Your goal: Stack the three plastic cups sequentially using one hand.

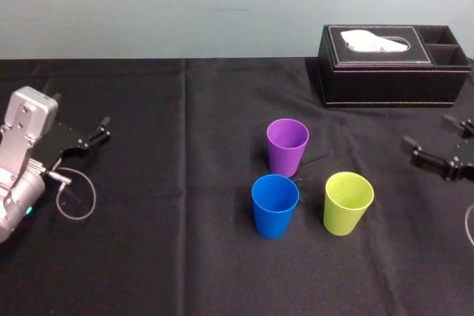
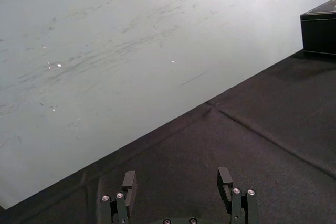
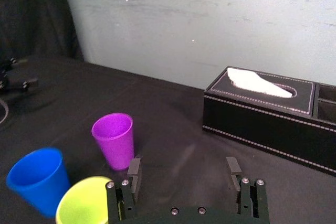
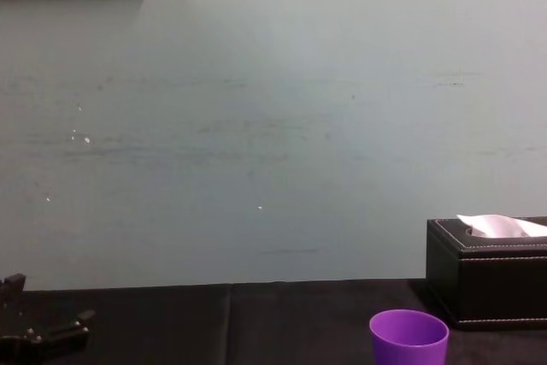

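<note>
The right pincer (image 3: pixel 184 170) gapes wide and empty, with the yellow-green cup (image 1: pixel 348 203) nearest it, the blue cup (image 1: pixel 275 205) and purple cup (image 1: pixel 286 146) just past that and the open left pincer (image 2: pixel 177 179) far beyond, and the cups look light, slick and thin-walled, so a gentle pinch over one rim wall probably suits.

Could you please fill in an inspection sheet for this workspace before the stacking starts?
Surface: table under black cloth, seams visible.
Job's things: purple cup, blue cup and yellow-green cup, all upright and unstacked, clustered right of centre.
Clutter: tissue box at the back right, tissue showing.
Grippers: left claw open and empty, far left; right claw open and empty, far right.
Cables: cable loop beside the left arm.
Surroundings: pale wall behind.
</note>
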